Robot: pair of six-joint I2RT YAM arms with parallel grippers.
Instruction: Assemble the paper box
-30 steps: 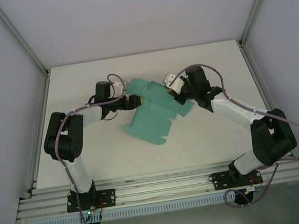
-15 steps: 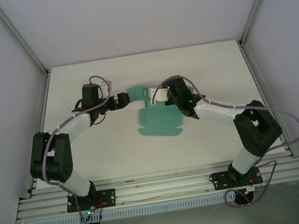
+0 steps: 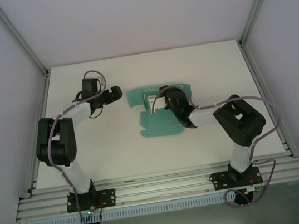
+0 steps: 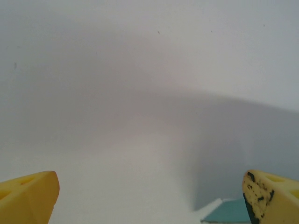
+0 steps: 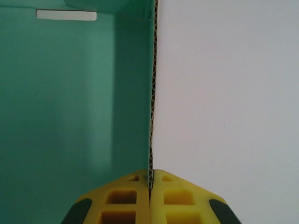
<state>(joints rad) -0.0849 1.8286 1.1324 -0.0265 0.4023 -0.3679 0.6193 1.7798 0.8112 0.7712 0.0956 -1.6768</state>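
Pinching a raised wall of the paper box in the closed right gripper, mid-way across the worktop, probably to keep it upright, with the left gripper spread wide, empty, to its left.

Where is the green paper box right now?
In the top view the paper box sits near the middle of the table, with one upright wall pinched by the right tool. The open left tool is apart on its left.
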